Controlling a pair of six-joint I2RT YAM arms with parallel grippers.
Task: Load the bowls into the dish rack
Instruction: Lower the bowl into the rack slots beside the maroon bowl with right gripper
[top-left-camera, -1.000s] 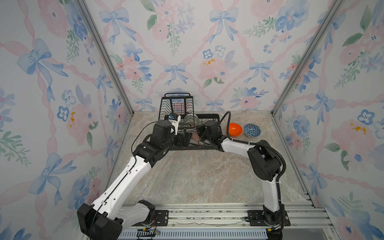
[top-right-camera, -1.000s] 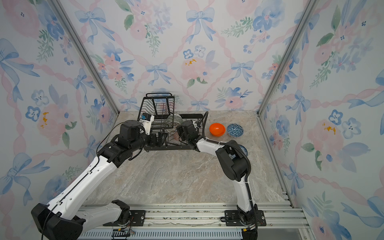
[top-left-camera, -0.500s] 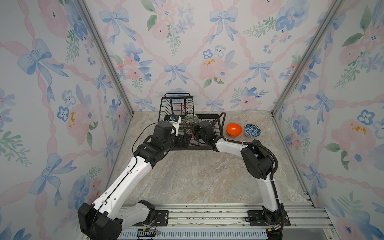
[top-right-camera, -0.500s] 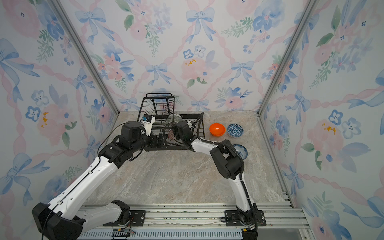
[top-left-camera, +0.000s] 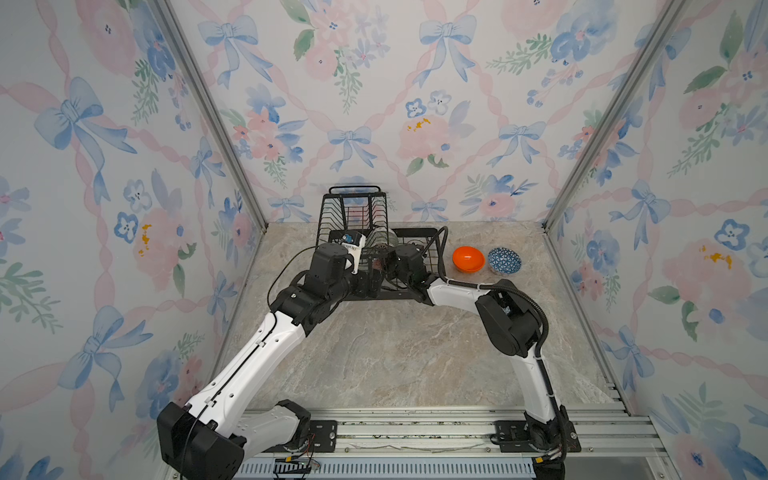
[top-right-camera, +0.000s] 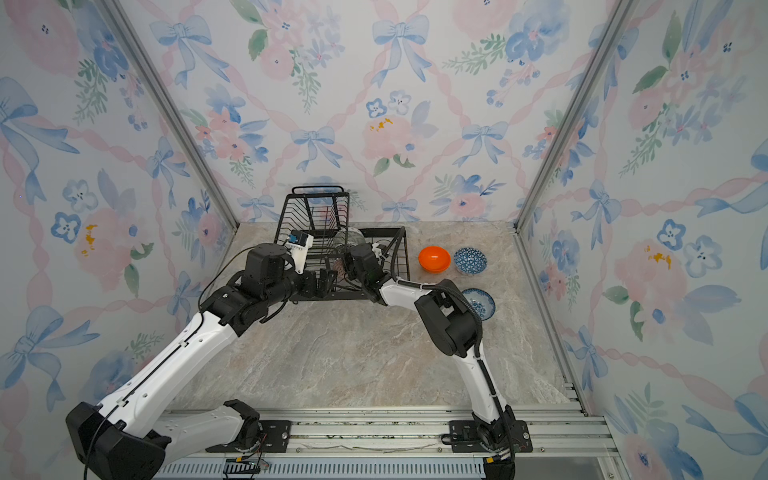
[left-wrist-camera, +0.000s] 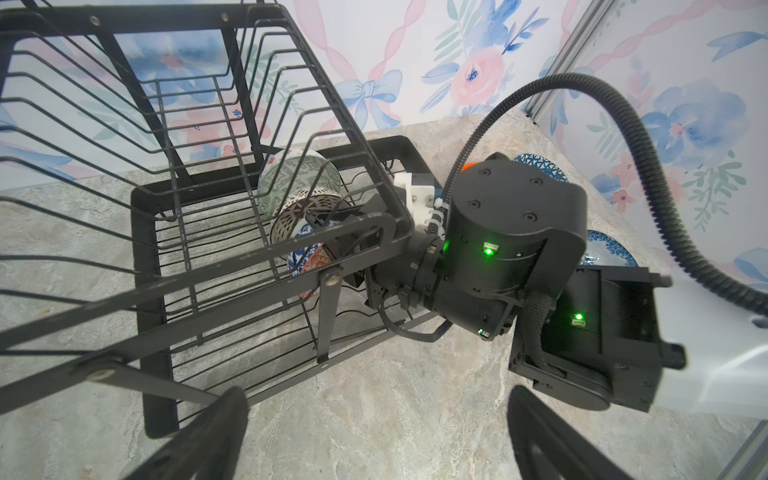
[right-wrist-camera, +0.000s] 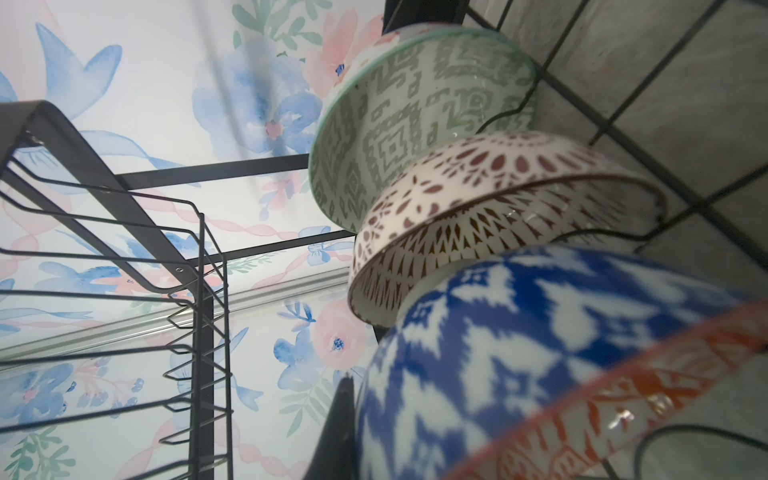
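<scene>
In front of the dish rack (left-wrist-camera: 143, 291), the left gripper (left-wrist-camera: 376, 395) is hovering with jaws spread wide, holding nothing. A floral bowl (top-right-camera: 482, 301) is sitting off the dish rack's front right corner. Inside the lower tray, the right gripper (left-wrist-camera: 324, 239) is closed tight, apparently pinching the rim of a blue-and-orange patterned bowl (right-wrist-camera: 519, 374), just beside a brown lattice bowl (right-wrist-camera: 498, 208), with a grey-green bowl (right-wrist-camera: 395, 116) behind. A plain orange bowl (top-left-camera: 468, 258) and a blue geometric bowl (top-left-camera: 504, 260) are waiting right of the dish rack. Releasing before the bowl is seated in a wire slot is risking it rolling or toppling its neighbours
</scene>
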